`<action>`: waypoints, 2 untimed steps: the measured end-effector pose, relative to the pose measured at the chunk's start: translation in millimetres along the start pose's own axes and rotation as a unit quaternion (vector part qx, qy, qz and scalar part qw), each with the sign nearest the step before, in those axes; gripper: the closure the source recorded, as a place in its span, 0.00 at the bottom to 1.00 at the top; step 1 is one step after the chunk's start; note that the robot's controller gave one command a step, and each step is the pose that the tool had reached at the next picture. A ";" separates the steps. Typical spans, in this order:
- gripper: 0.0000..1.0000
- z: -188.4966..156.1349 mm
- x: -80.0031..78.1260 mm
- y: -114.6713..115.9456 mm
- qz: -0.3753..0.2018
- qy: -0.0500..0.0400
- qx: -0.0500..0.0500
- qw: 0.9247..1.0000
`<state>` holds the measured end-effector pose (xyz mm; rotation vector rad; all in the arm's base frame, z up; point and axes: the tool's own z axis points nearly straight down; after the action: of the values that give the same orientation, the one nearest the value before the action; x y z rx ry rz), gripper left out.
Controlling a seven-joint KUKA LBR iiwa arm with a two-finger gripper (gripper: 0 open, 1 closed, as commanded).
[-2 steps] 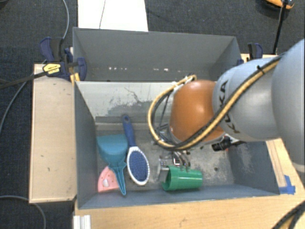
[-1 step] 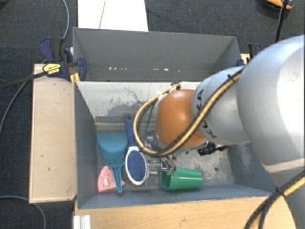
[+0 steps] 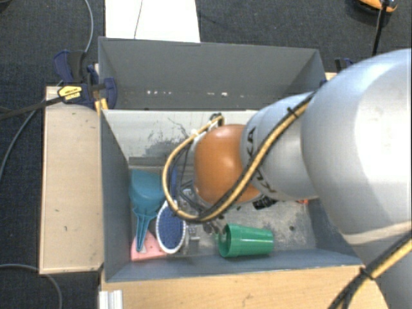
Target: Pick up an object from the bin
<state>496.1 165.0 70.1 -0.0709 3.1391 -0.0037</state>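
The oval blue brush with a white rim [image 3: 170, 228] lies just left of the green plastic cup [image 3: 247, 241], which is tipped on its side by the near wall of the grey metal bin [image 3: 112, 192]. I see my gripper [image 3: 192, 219] low between cup and brush, close against the brush; I cannot tell whether it is open or closed. Farther left of the cup lie a blue plastic funnel [image 3: 145, 195] and a flat pink pad [image 3: 145, 248].

Dark speckled carpet floor [image 3: 257, 11], with thin black cables [image 3: 91, 21] trailing across it.
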 end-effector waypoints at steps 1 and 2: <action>1.00 -0.5 17.2 -1.8 -0.093 -0.003 -0.001 0.996; 0.00 -0.5 17.2 -1.8 -0.093 -0.003 -0.001 0.996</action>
<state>479.0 162.4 70.6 -0.3611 3.1125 0.0003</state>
